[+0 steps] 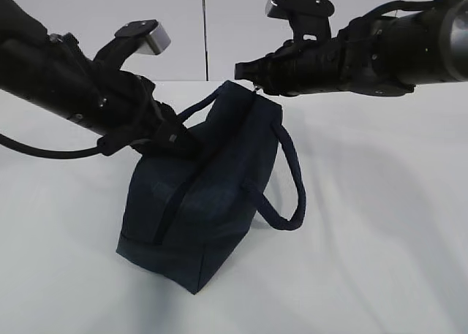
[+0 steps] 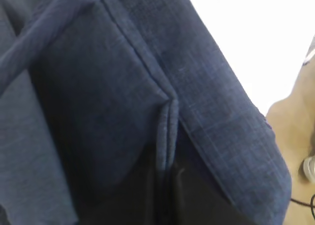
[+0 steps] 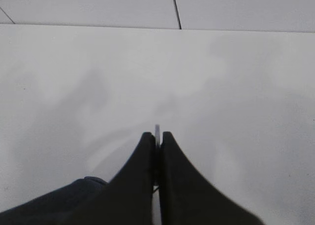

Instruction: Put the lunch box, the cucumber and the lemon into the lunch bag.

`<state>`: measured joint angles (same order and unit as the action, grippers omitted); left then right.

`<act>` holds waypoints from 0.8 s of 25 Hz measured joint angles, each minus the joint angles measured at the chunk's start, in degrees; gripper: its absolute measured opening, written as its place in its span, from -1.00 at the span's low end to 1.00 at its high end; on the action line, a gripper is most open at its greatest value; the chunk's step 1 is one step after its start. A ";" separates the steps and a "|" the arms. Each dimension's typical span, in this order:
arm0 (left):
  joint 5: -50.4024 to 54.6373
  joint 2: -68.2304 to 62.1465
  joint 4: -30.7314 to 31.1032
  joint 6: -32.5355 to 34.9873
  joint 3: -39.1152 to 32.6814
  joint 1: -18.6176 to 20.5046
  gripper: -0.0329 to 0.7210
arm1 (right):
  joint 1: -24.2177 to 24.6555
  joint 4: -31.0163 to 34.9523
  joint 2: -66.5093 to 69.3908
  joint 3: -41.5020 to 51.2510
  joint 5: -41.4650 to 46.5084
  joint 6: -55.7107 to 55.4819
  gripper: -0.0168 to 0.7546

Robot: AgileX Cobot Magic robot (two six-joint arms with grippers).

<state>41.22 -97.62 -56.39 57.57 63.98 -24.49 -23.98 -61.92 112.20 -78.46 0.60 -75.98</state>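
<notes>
Black and pressed together, the right gripper (image 1: 243, 71) pinches a thin pale metal sliver, the zipper pull (image 3: 157, 132), which shows just past its fingertips in the right wrist view; in the exterior view it sits at the far top end of the bag (image 1: 212, 195), reaching in from the right above the table (image 1: 380, 261). The left gripper (image 1: 178, 141) comes in from the left and is closed on a fold of the bag's navy cloth at the upper left side, near where one handle (image 1: 201, 106) meets the top; the left wrist view is almost filled with that weave, a raised seam (image 2: 166, 136) running down between the dark fingers (image 2: 197, 200). The bag stands tilted on the white table, its near end low and its far end lifted towards the right gripper. The zip line (image 1: 172, 202) runs along the top, looking shut. The second handle (image 1: 289, 188) droops in a loop down the right side. Box, cucumber and lemon show in none of the views.
</notes>
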 joint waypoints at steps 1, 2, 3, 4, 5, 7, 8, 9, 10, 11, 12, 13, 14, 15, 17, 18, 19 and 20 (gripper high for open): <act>0.48 0.57 0.57 -0.13 0.00 0.00 -0.88 | 0.00 -0.14 0.16 0.00 0.00 0.00 -0.96; 0.74 1.12 1.49 -0.46 0.00 0.00 -0.88 | 0.00 -0.14 0.46 0.00 0.00 0.00 -0.96; 1.05 1.43 2.48 -1.19 0.00 0.00 -0.88 | 0.00 -0.14 0.85 -0.12 -0.11 -0.12 -0.96; 1.29 1.87 3.69 -2.07 0.00 0.00 -0.88 | 0.00 -0.14 1.29 -0.39 -0.22 -0.37 -0.96; 1.54 2.14 4.81 -2.85 0.00 0.00 -0.88 | 0.00 -0.18 1.77 -0.63 -0.60 -0.77 -0.96; 1.70 2.43 7.05 -4.39 0.00 0.09 -0.88 | -0.10 -0.18 2.52 -0.94 -0.60 -1.77 -0.96; 2.06 2.51 7.85 -4.79 0.00 0.09 -0.88 | -0.10 -0.18 3.00 -1.04 -0.60 -2.62 -0.96; 2.17 2.51 8.19 -5.02 0.00 0.09 -0.88 | -0.10 -0.18 3.47 -1.18 -0.60 -3.58 -0.96; 2.31 2.51 8.60 -5.15 0.00 0.09 -0.88 | -0.10 -0.27 3.78 -1.22 -0.60 -4.62 -0.96; 2.31 2.51 8.72 -5.26 0.00 0.09 -0.88 | -0.10 -0.27 4.34 -1.31 -0.60 -6.14 -0.96; 2.31 2.51 9.03 -5.36 0.00 0.09 -0.88 | -0.10 -0.27 4.74 -1.35 -0.60 -7.74 -0.96; 2.31 2.51 9.32 -5.36 0.00 0.09 -0.88 | -0.10 -0.27 5.00 -1.45 -0.60 -9.00 -0.96; 2.31 2.57 9.75 -5.47 0.00 0.09 -0.88 | -0.10 -0.27 5.15 -1.45 -0.60 -10.30 -0.96; 2.34 2.57 9.99 -5.47 0.00 0.09 -0.89 | -0.10 -0.27 5.28 -1.45 -0.60 -11.53 -0.96; 2.34 2.65 10.58 -5.47 0.00 0.09 -0.89 | -0.10 -0.27 5.41 -1.45 -0.60 -12.78 -0.96; 2.43 2.65 10.83 -5.47 0.00 0.09 -0.89 | -0.10 -0.27 5.54 -1.45 -0.60 -13.29 -0.96; 2.43 2.65 10.80 -5.47 0.00 0.09 -0.89 | -0.10 -0.27 5.78 -1.55 -0.60 -13.68 -0.96; 2.43 2.65 10.89 -5.47 0.00 0.09 -0.89 | -0.10 -0.27 6.06 -1.59 -0.60 -13.96 -0.96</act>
<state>43.66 -94.97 -45.49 52.10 63.98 -24.40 -24.09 -62.19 118.26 -80.05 0.00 -89.94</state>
